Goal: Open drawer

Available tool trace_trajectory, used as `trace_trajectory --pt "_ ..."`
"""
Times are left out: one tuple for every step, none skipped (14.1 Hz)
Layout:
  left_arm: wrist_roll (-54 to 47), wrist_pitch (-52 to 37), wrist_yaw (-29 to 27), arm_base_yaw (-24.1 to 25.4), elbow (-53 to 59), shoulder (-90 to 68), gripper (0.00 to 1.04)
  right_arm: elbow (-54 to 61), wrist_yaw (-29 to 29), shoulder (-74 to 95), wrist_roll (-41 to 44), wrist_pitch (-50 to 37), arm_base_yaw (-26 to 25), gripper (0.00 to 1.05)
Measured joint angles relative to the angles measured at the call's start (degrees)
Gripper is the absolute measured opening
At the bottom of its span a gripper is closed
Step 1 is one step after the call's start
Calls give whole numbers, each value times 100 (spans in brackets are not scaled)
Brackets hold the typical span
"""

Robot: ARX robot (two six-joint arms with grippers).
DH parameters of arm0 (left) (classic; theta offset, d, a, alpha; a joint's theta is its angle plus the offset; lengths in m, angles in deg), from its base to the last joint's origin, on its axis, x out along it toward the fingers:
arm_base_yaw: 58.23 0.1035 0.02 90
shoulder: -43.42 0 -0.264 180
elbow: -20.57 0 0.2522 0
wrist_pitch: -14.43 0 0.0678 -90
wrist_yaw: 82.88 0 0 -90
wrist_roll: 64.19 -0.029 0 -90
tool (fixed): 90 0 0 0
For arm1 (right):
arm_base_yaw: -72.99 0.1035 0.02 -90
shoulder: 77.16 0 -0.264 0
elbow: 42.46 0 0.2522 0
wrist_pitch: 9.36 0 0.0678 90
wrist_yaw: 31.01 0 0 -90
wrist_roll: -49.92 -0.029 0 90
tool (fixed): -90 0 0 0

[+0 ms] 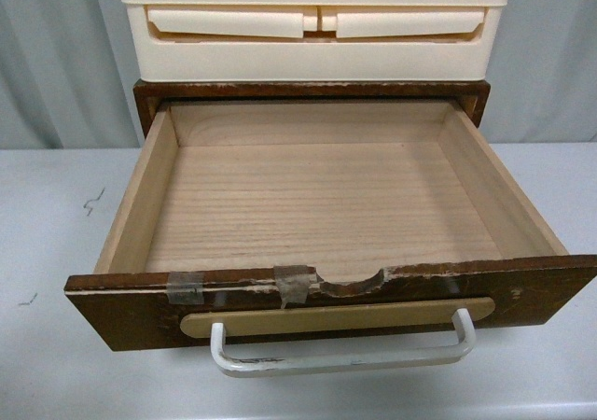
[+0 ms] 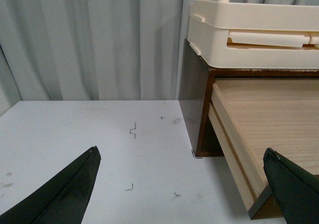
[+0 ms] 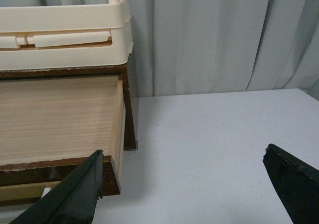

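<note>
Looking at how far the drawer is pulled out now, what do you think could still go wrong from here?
1. The drawer is pulled far out of its dark cabinet; pulling the white handle further might drop it out.
2. The cream plastic drawers sit on top of the cabinet, so a tug could shift or tip them.
3. The left gripper and right gripper are open on either side of the drawer; one finger shows in front of its corner and may bump it.
</note>
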Motion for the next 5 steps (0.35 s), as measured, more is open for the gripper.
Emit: trace_trajectory --pt "0 2 0 0 0 0 98 0 -2 0 0 0 0 98" --pt "0 0 0 0 0 0 98 0 -2 0 0 0 0 98" --pt "0 0 0 0 0 0 98 0 -2 0 0 0 0 98" --pt "0 0 0 0 0 0 98 0 -2 0 0 0 0 98" --pt "0 0 0 0 0 0 98 0 -2 0 0 0 0 98"
